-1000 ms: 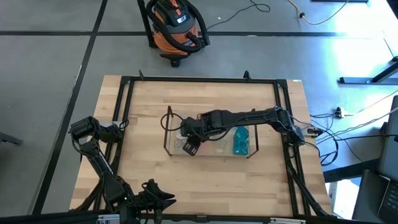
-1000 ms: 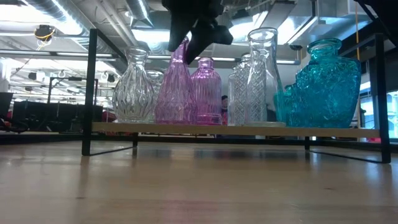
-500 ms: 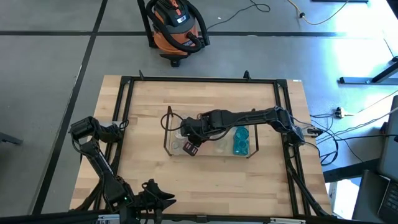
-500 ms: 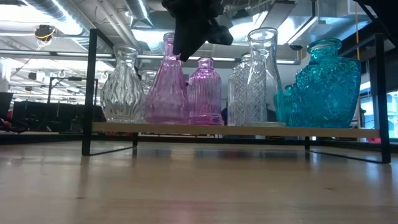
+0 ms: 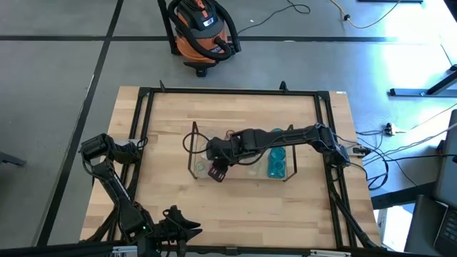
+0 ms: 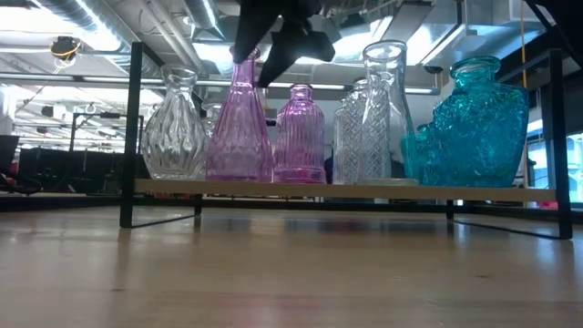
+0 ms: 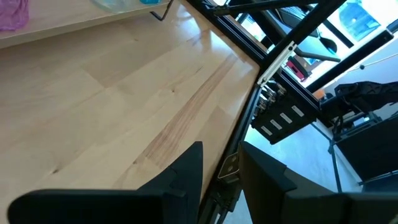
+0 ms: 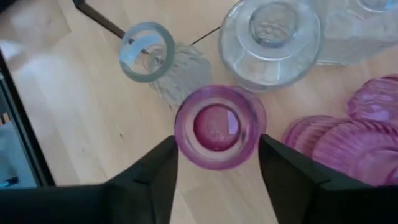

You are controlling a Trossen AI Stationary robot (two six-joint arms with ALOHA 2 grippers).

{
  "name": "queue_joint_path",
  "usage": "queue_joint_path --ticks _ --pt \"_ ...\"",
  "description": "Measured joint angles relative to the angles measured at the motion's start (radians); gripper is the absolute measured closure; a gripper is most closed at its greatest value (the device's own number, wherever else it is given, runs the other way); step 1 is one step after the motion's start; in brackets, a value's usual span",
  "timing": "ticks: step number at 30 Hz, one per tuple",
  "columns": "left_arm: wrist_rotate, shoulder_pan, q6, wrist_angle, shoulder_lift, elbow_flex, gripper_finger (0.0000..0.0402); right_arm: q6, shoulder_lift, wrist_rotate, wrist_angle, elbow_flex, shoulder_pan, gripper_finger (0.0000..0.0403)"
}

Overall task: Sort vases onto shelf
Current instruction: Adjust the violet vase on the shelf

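We treat the tall ribbed pink glass vase [image 8: 216,127] on the wire-frame shelf [image 6: 346,189] as light, slick and brittle (take its neck); the right gripper [image 8: 214,163] straddles its rim, fingers apparently spread clear.

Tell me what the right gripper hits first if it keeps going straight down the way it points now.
Most likely the tall pink vase: the right gripper points down over the shelf, its open fingers either side of that vase's mouth. The gap above the rim is unclear.
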Motion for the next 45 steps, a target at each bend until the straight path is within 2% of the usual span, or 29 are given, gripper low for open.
queue_joint_path --ticks 5,9,15,28,40,45 --pt "0.000 0.000 0.000 0.000 0.000 0.000 0.0308 -0.001 0.000 0.001 0.039 0.000 -0.002 0.0178" --pt "0.000 0.000 0.000 0.000 0.000 0.000 0.0308 -0.005 0.000 0.010 0.084 0.000 -0.002 0.0176" --pt "0.000 0.000 -0.001 0.000 0.000 0.000 0.0308 -0.007 0.012 -0.007 0.071 0.000 -0.002 0.0207" --pt "0.000 0.000 -0.001 0.000 0.000 0.000 0.0308 -0.019 0.017 0.015 0.051 0.001 -0.002 0.0301" --pt "0.000 0.000 -0.002 0.000 0.000 0.000 0.0308 -0.017 0.017 0.003 0.032 0.001 -0.001 0.0308" --pt "0.000 0.000 -0.002 0.000 0.000 0.000 0.0308 -0.013 0.015 -0.008 -0.037 0.000 0.000 0.0313"
